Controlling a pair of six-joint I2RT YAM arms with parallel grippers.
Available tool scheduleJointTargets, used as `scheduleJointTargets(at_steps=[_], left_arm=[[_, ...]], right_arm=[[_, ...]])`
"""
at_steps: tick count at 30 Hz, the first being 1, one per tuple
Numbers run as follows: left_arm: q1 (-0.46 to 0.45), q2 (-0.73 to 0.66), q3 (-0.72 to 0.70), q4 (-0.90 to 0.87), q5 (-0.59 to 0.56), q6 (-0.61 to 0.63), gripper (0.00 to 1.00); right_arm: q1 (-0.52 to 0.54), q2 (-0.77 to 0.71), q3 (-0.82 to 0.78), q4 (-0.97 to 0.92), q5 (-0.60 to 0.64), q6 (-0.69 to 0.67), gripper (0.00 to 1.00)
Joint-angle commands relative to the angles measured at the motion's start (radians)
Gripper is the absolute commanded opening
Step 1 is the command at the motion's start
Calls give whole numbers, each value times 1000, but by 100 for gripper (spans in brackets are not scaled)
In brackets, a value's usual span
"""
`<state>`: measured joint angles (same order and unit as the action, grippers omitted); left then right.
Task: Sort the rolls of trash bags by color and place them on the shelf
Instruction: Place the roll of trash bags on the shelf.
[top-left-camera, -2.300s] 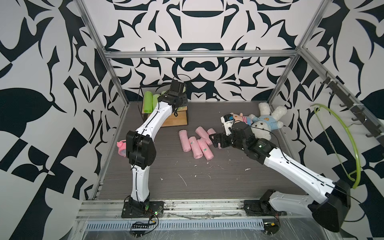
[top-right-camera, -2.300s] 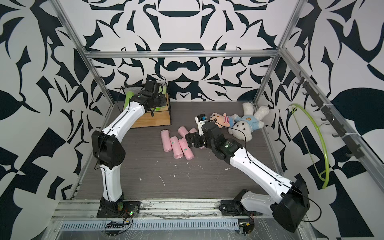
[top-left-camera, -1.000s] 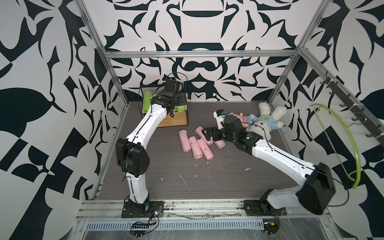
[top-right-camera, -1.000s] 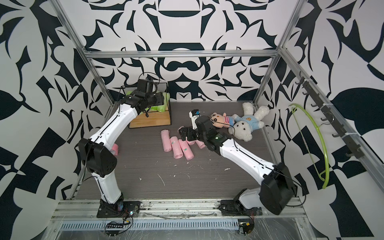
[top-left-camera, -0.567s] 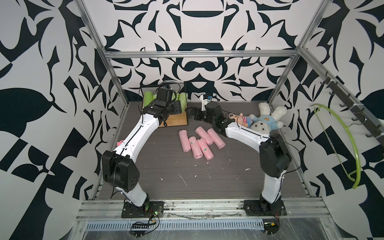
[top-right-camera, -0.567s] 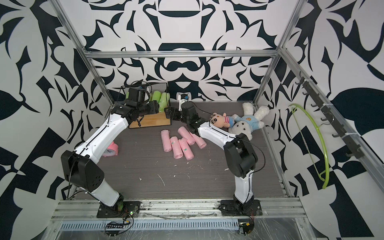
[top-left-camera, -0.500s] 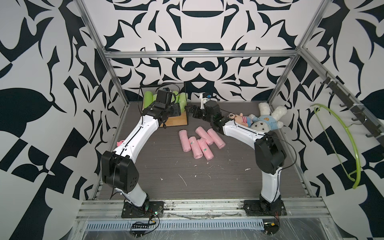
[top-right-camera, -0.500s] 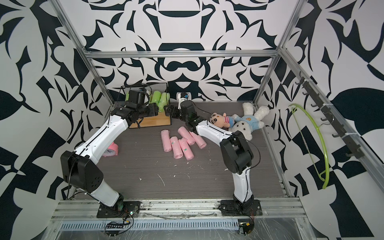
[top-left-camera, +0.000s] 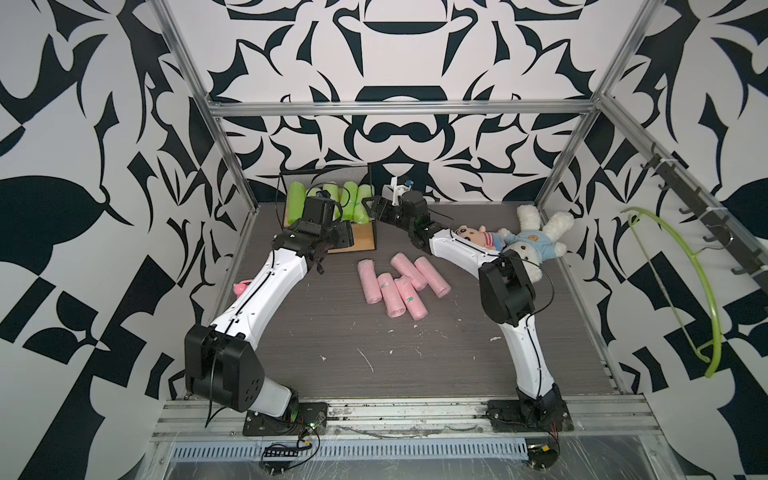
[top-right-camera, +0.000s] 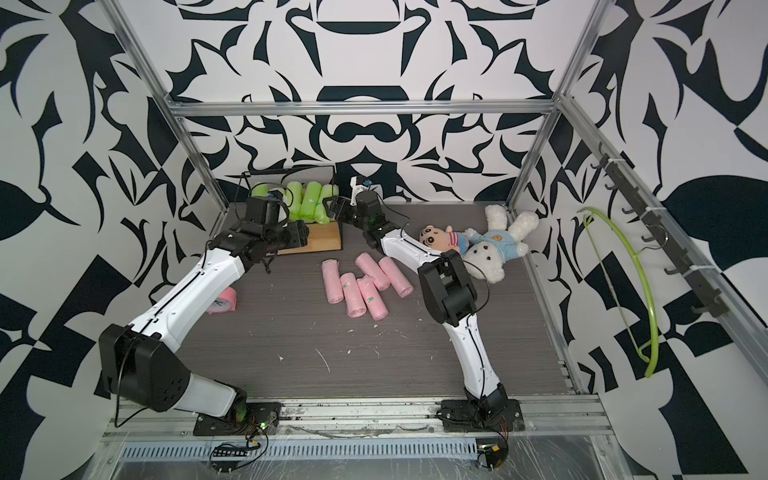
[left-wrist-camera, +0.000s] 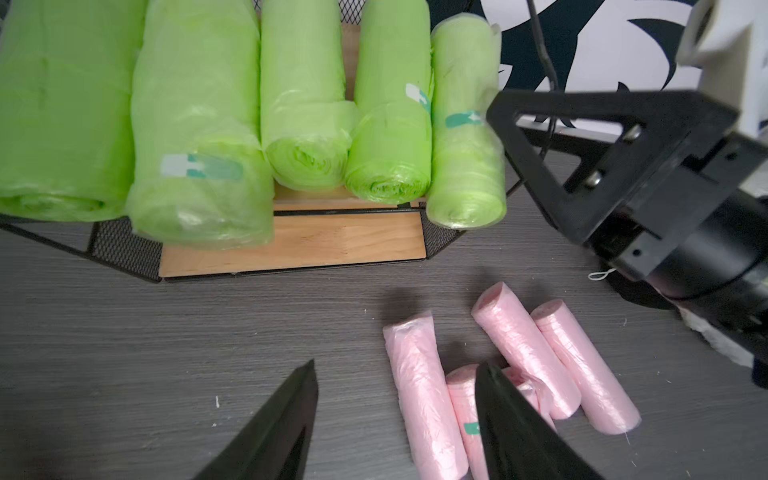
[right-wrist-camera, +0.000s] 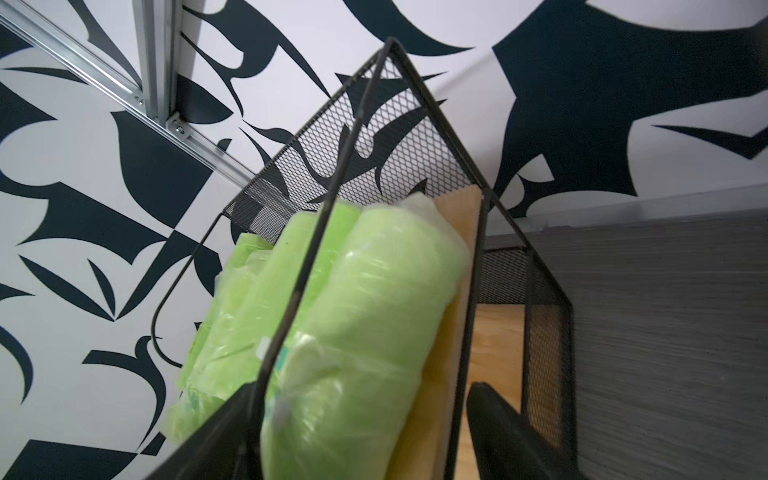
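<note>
The shelf (top-left-camera: 361, 243) stands at the back left, and several lime-green rolls (top-left-camera: 353, 199) lie side by side on its upper board. Several pink rolls (top-left-camera: 395, 286) lie in a loose cluster on the table in front of it. My left gripper (top-left-camera: 336, 239) hovers before the shelf, open and empty, with the pink rolls (left-wrist-camera: 536, 357) just beyond its fingertips (left-wrist-camera: 494, 386). My right gripper (top-left-camera: 372, 205) is at the shelf's right end. Its jaws stand open astride the wire end frame and the outermost green roll (right-wrist-camera: 353, 311), which overhangs the board's front edge (left-wrist-camera: 465, 199).
Two plush toys (top-left-camera: 523, 241) lie at the back right beside my right arm. A pink alarm clock (top-right-camera: 224, 301) sits by the left wall under my left arm. A green hanger (top-left-camera: 702, 291) hangs on the right wall. White crumbs dot the table.
My right arm has swung from the pink rolls to the shelf's right end, and its jaws have narrowed. My left arm has drawn back from the shelf's top.
</note>
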<state>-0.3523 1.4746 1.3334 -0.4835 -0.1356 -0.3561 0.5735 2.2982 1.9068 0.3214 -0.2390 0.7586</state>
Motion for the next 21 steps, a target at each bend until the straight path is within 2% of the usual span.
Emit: scheduleJointTargets(at_steps=[1, 9, 13, 18, 21], left_arm=[[6, -31, -21, 13, 7, -6, 67], [9, -38, -29, 3, 12, -3, 67], [10, -48, -40, -4, 17, -1, 68], [11, -69, -62, 2, 46, -12, 68], [11, -87, -82, 14, 79, -23, 69]], right_arm=[[2, -6, 96, 0, -38, -11, 79], [-1, 68, 235, -57, -83, -28, 70], [-8, 102, 293, -92, -94, -15, 68], [-31, 96, 302, -107, -94, -15, 69], [-49, 60, 284, -105, -104, -24, 77]])
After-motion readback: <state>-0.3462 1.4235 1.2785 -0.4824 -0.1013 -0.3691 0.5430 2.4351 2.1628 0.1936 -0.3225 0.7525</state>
